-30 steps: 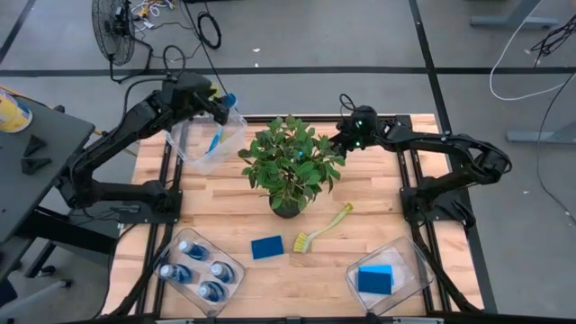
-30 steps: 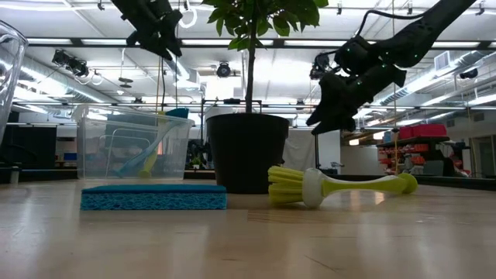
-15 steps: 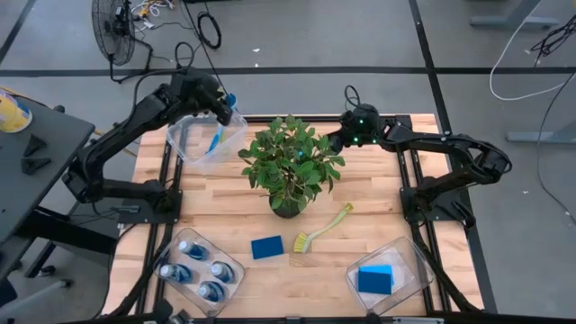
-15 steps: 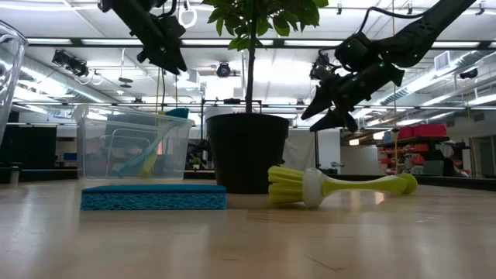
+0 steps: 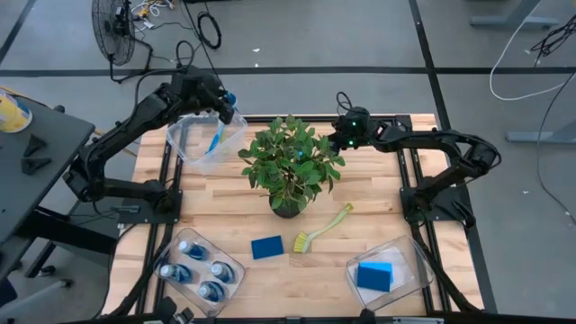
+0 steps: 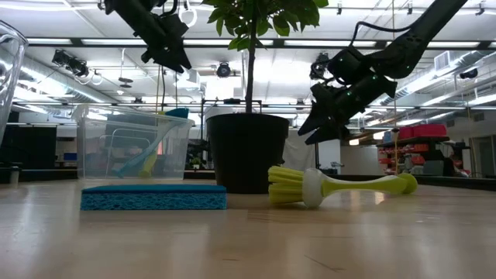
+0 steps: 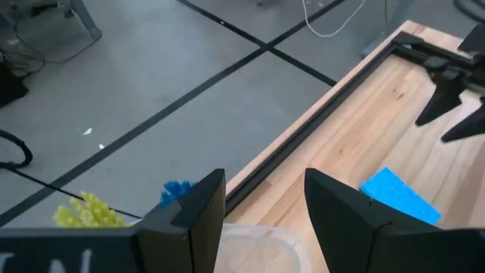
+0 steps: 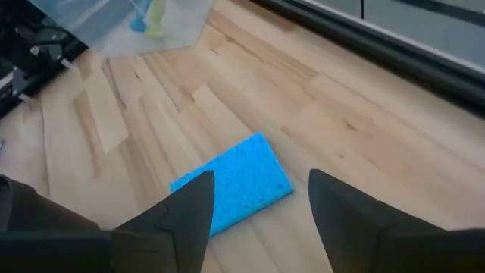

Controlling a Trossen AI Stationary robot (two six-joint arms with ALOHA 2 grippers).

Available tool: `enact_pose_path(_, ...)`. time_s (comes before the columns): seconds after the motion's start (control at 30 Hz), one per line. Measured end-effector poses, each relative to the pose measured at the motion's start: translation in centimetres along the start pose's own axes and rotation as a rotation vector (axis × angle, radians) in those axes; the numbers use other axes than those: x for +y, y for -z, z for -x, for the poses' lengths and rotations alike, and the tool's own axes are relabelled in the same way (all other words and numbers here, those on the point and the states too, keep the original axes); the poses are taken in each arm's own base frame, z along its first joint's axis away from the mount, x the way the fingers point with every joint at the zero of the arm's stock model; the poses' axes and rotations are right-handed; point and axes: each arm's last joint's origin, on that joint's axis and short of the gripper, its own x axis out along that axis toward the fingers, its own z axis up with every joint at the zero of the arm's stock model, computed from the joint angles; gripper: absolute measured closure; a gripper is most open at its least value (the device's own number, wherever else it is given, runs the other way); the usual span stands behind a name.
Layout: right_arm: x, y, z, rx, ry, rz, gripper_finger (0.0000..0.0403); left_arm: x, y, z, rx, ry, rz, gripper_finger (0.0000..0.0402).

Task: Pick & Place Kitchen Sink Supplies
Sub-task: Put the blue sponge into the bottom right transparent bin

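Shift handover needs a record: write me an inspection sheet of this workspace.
Surface: wooden slat table.
Job's things: four blue bottles in clear plastic bin; yellow-green binned brush in rear bin; blue binned sponge in right bin; loose sponge and loose brush near plant; rear sponge behind it.
Clutter: leafy potted plant, centre.
Grippers: left gripper above rear bin, open, empty; right gripper above rear sponge, open, empty.
Cables: black loop, white cable, on floor.
Surroundings: floor fan, dark side table.
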Motion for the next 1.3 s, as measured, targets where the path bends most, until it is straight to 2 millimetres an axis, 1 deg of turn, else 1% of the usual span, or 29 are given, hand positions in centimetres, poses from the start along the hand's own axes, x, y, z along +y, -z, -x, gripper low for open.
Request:
enact_pose_path(0.1,0.4,0.2,-0.2,0.014,-0.028,0.011,0.0188,0.0,-0.2,0.0,-0.02,-0.001,0.0,0.0216)
enact_pose_path(0.2,1.4,0.3,-0.3,0.019,-0.059,0.069,0.0188,0.0,-0.3,0.0,-0.031,-0.002,0.0,0.0216)
enact_pose_path(0.33,2.5,0.6,-0.5,0.026,-0.074,0.096,0.0188,0.0,-0.3,0.0,-0.029,-0.002,0.0,0.0216)
enact_pose_path(0.57,4.3,1.4,-0.9,0.003,0.088,0.167,0.0188,-0.2,-0.3,0.0,-0.027,0.007,0.001,0.0216)
enact_pose_path(0.67,4.7,1.7,-1.2,-0.006,0.138,0.159,0.0188,-0.3,-0.3,0.0,-0.027,0.009,-0.004,0.0216)
enact_pose_path(0.83,4.4,2.5,-2.2,0.027,0.16,0.068,0.0188,-0.3,-0.3,0.0,-0.026,0.008,-0.005,0.0216)
enact_pose_path(0.97,3.9,3.2,-3.6,0.037,0.177,-0.031,0.0188,-0.3,-0.3,0.0,-0.026,0.008,-0.004,0.0216)
enact_pose_path(1.1,3.8,3.7,-4.9,0.021,0.161,-0.112,0.0188,-0.3,-0.3,0.0,-0.026,0.009,-0.004,0.0216)
enact_pose_path(1.2,3.9,4.0,-5.5,-0.011,0.178,-0.144,0.0188,-0.3,-0.3,0.0,-0.026,0.008,-0.004,0.0216)
enact_pose_path(1.3,3.9,4.3,-5.8,-0.03,0.236,-0.131,0.0188,-0.3,-0.3,0.0,-0.026,0.009,-0.005,0.0216)
